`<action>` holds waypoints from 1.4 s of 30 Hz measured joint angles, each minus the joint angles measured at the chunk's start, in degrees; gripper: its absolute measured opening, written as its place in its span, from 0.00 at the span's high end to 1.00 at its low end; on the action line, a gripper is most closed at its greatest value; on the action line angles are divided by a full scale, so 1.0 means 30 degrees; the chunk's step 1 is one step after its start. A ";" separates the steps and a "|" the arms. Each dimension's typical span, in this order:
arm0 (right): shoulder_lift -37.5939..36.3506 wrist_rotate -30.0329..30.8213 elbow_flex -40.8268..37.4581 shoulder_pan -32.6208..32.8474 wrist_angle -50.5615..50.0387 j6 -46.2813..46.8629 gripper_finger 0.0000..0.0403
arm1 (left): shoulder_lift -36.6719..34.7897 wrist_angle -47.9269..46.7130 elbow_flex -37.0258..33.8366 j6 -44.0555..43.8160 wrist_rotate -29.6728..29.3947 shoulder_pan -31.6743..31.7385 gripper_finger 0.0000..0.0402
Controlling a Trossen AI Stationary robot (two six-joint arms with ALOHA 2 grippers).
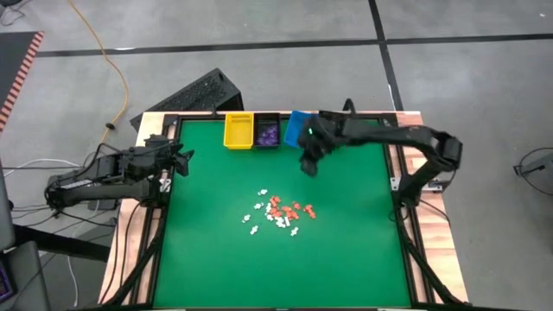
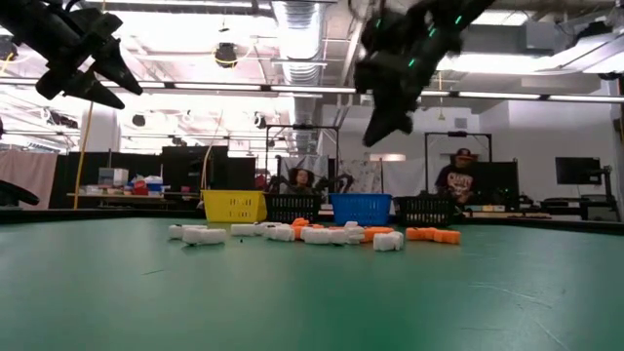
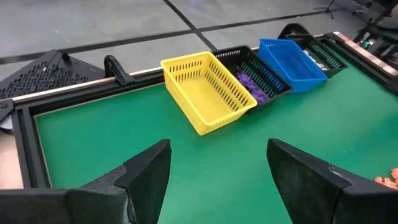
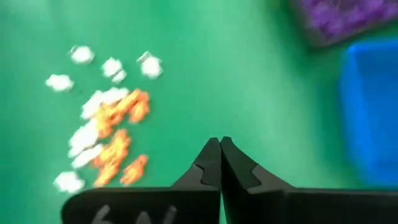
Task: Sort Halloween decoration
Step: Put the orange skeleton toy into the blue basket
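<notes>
The Halloween decoration (image 1: 278, 212) is a loose cluster of tiny white and orange-red pieces lying on the green mat near the table's middle; in the low view the decoration pieces (image 2: 312, 233) form a row. Purple pieces (image 3: 255, 84) lie in the black bin. My right gripper (image 1: 309, 167) hangs shut above the mat between the bins and the cluster, with nothing showing between its fingers (image 4: 219, 144). My left gripper (image 3: 217, 165) is open and waits above the table's left edge (image 1: 180, 160), facing the bins.
A yellow bin (image 1: 238, 130), a black bin (image 1: 266, 130) and a blue bin (image 1: 296, 126) stand in a row at the far edge, with a second black bin (image 3: 320, 55) beyond the blue one. Open green mat (image 1: 276, 268) lies toward the near edge. People sit behind the table (image 2: 458, 180).
</notes>
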 joint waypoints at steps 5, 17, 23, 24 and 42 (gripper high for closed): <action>-0.2811 0.4364 -0.2426 0.3368 -0.1472 0.4334 0.85 | 0.0005 -0.0059 0.0000 0.0109 -0.0007 0.0000 0.36; -0.3867 1.0549 -0.7022 1.1647 0.1625 1.4011 0.78 | 0.0005 -0.0086 0.0000 0.0035 -0.0002 0.0000 0.36; -0.1784 1.2826 -0.7180 1.3963 0.3568 1.5995 0.62 | 0.0005 -0.0122 0.0000 0.0013 -0.0002 0.0000 0.36; -0.1286 1.2955 -0.7197 1.4210 0.3842 1.6203 0.58 | 0.0005 -0.0115 0.0000 0.0007 -0.0009 0.0000 0.36; 0.4020 1.3527 -0.7102 1.4508 0.6249 1.9106 0.55 | 0.0005 -0.0144 0.0000 -0.0605 -0.0295 0.0000 0.36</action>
